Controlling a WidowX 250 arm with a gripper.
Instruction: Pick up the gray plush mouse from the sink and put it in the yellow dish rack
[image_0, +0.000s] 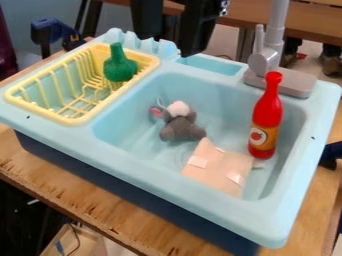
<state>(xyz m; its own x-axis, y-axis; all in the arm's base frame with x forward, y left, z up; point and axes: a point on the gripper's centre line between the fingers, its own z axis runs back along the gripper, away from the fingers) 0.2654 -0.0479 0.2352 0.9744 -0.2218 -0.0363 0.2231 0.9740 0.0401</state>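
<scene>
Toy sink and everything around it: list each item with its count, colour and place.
toy sink: 1, light blue with dark blue base, on the table
table: 1, brown wood, under the sink
dish rack: 1, yellow, left side
bottle-shaped toy: 1, green, in the rack
plush toy: 1, grey, white and pink, in the basin
cloth-like piece: 1, peach with pale patches, basin front
bottle: 1, red with orange label, basin right
faucet: 1, grey, back right
clamp-like object: 1, dark blue, back left
bench: 1, brown, background
tool: 1, black, top edge, above the sink's back
</scene>
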